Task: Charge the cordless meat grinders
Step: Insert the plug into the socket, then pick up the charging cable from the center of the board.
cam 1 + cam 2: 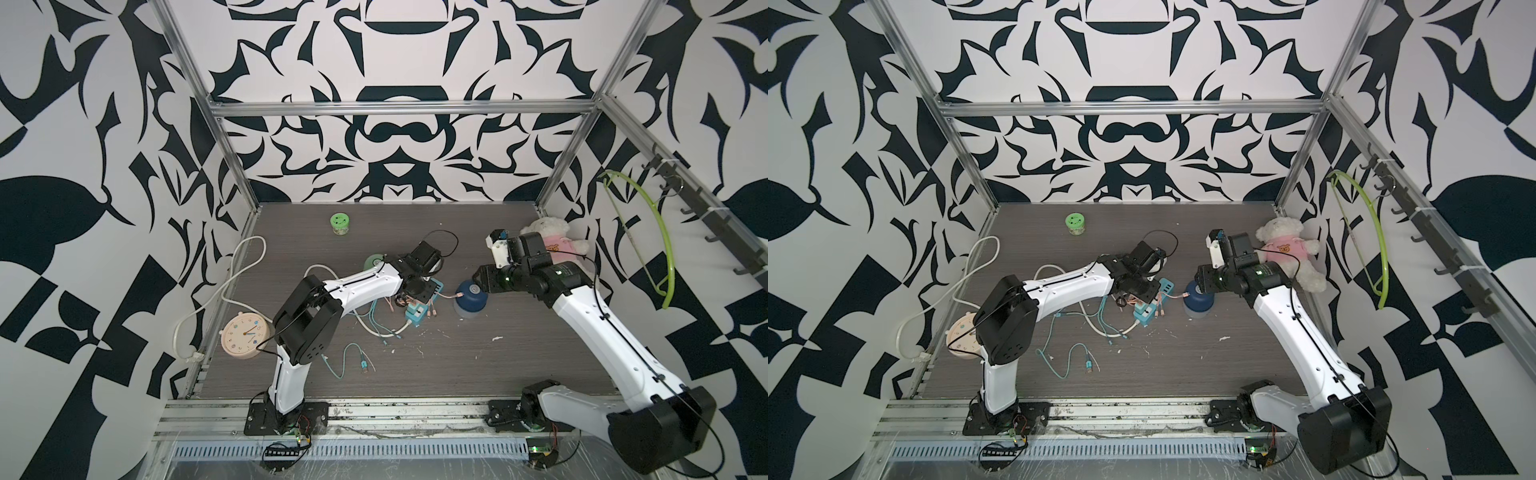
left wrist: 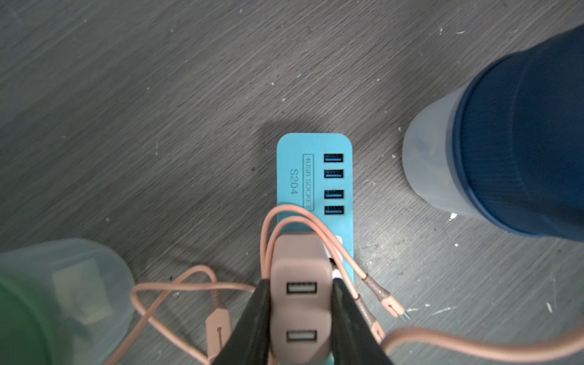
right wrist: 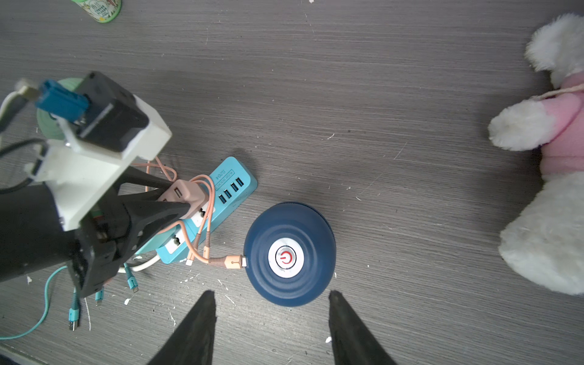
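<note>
Dark blue grinder (image 3: 313,240) holds a pink plug (image 3: 232,263); left tool (image 2: 300,281) clasps pink adapter (image 2: 298,252), right tool (image 3: 272,294) spread wide.

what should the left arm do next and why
Probably open the left tool and lift clear: the adapter it grips looks seated on the strip, and a pink cable is already plugged into the blue grinder.
</note>
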Controlling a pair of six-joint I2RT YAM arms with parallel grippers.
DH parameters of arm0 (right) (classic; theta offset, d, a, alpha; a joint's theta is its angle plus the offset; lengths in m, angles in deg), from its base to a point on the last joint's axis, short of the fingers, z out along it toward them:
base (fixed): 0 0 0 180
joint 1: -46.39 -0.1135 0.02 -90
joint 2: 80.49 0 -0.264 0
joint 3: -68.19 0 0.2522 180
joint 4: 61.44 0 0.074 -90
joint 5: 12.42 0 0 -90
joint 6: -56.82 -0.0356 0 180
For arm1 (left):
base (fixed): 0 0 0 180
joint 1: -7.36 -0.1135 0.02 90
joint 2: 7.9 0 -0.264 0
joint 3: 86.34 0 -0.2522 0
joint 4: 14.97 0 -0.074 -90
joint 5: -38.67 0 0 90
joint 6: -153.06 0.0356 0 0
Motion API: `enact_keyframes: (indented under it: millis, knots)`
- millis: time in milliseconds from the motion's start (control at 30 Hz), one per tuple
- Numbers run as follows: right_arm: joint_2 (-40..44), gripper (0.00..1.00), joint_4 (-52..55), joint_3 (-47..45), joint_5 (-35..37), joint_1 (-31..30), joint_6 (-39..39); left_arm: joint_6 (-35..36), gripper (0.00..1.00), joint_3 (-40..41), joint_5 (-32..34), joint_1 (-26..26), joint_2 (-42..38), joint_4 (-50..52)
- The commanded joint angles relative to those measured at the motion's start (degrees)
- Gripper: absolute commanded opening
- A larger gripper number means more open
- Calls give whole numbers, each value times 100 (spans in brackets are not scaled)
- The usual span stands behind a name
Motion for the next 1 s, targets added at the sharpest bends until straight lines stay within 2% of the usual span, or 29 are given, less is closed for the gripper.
enact_keyframes:
  millis: [0, 200, 433, 667, 867, 967]
  knots:
    - [79, 55, 48, 250, 46, -23, 73, 122, 41, 171, -49, -73, 562, 686]
    - [98, 57, 26, 250, 64, -25, 53, 43, 50, -170, -81, -99, 303, 783]
    - [62, 59, 0, 256, 47, -23, 70, -82, 55, -415, -192, -211, -88, 812]
    - [-1, 62, -46, 289, 21, -14, 117, -279, 69, -554, -590, -321, -324, 742]
    - [-73, 66, -95, 325, -46, 1, 139, -490, 78, -511, -524, -500, -578, 569]
    - [-172, 66, -132, 415, -142, 4, 190, -778, 77, -428, -269, -662, -831, 246]
